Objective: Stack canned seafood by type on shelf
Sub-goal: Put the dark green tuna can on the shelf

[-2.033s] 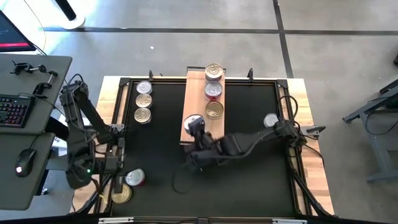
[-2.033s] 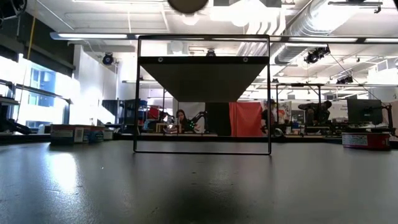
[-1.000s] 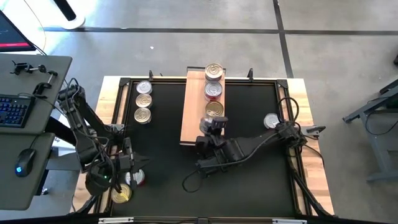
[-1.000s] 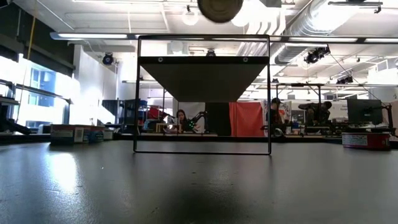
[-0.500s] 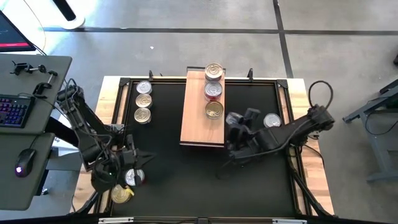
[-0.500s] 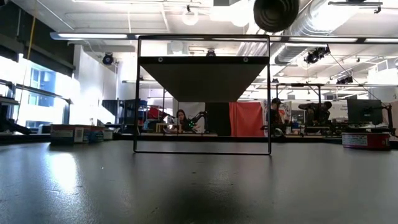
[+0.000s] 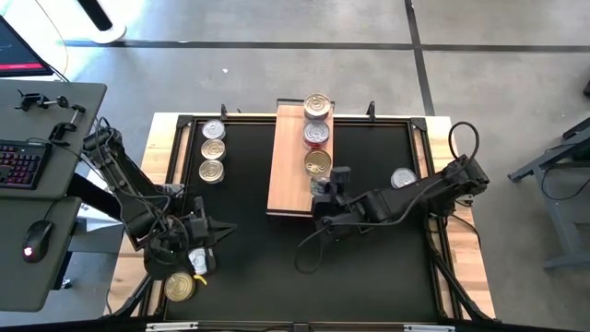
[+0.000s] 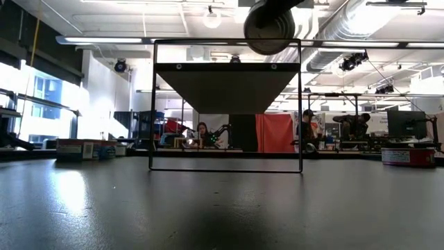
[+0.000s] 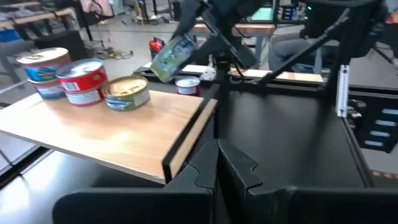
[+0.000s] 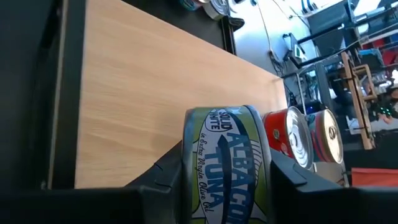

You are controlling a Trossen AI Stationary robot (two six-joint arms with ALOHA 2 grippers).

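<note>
We hold one green-labelled tuna tin (image 10: 227, 165) in the right tool (image 10: 224, 186), clamped across its flat ends, near the shelf (image 7: 288, 166) edge. The tin looks stiff, compact and smooth, so we grip it across its height. Five tins (image 7: 317, 135) stand on the shelf, three (image 7: 212, 149) at the worktop's left edge, one (image 7: 402, 178) at the right, two near the left tool (image 7: 198, 249), whose state we cannot tell.
</note>
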